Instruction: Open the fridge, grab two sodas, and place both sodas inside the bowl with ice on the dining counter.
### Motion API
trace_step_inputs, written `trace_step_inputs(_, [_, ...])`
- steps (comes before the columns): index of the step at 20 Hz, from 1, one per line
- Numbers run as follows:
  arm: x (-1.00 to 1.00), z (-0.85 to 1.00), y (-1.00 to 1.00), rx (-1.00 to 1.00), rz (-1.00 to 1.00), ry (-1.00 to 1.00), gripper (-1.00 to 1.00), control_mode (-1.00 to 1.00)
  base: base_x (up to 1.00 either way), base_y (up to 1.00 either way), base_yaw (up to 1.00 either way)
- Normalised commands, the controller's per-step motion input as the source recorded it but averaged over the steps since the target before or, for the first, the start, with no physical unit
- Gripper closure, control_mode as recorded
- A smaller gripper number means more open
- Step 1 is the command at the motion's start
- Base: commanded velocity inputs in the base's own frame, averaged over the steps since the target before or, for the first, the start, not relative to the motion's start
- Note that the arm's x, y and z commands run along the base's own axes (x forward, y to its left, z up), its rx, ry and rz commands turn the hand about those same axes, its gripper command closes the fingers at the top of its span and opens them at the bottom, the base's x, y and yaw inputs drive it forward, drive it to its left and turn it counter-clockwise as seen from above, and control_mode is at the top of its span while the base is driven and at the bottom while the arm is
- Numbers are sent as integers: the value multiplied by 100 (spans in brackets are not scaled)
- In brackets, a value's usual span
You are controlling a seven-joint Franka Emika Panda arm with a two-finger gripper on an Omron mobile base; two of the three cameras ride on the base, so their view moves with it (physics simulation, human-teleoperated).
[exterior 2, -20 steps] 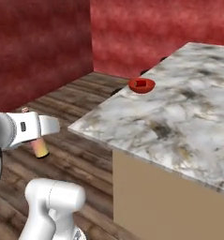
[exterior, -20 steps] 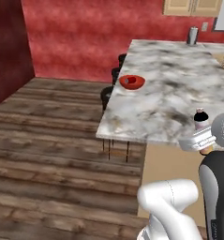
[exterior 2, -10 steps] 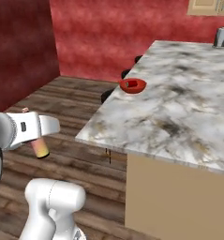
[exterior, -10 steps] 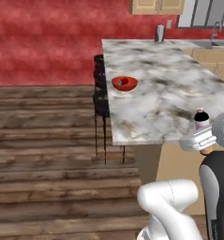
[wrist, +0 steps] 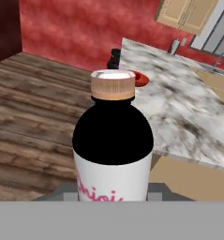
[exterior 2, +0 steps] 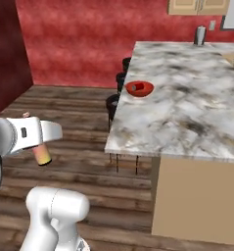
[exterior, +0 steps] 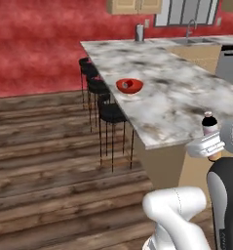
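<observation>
Gripper (exterior: 209, 142) clamped on a slim soda bottle (wrist: 113, 150), carried upright in the air beside the near corner of the dining counter (exterior: 171, 97), above the wood floor (exterior: 49, 161). Bottle shoulder black, label white with pink script cut off at the frame edge, possibly beginning "Shio"; unreadable beyond that. Red bowl (exterior 2: 139, 88) sits on the marble near the stool-side edge, well apart from the bottle; a red item lies inside it. Black stools (exterior: 103, 107) line that edge. Grey canister (exterior 2: 200, 35) at the far end.
</observation>
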Motion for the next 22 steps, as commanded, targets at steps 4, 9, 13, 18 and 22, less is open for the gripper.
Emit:
trace_step_inputs(4, [0, 0, 0, 0, 0, 0, 100, 100, 0, 84, -42])
trace_step_inputs(9, [0, 0, 0, 0, 0, 0, 100, 100, 1, 86, -42])
trace_step_inputs(13, [0, 0, 0, 0, 0, 0, 100, 100, 20, 86, -44])
trace_step_inputs(18, [0, 0, 0, 0, 0, 0, 100, 100, 29, 81, -46])
trace_step_inputs(22, [0, 0, 0, 0, 0, 0, 100, 100, 38, 82, -45])
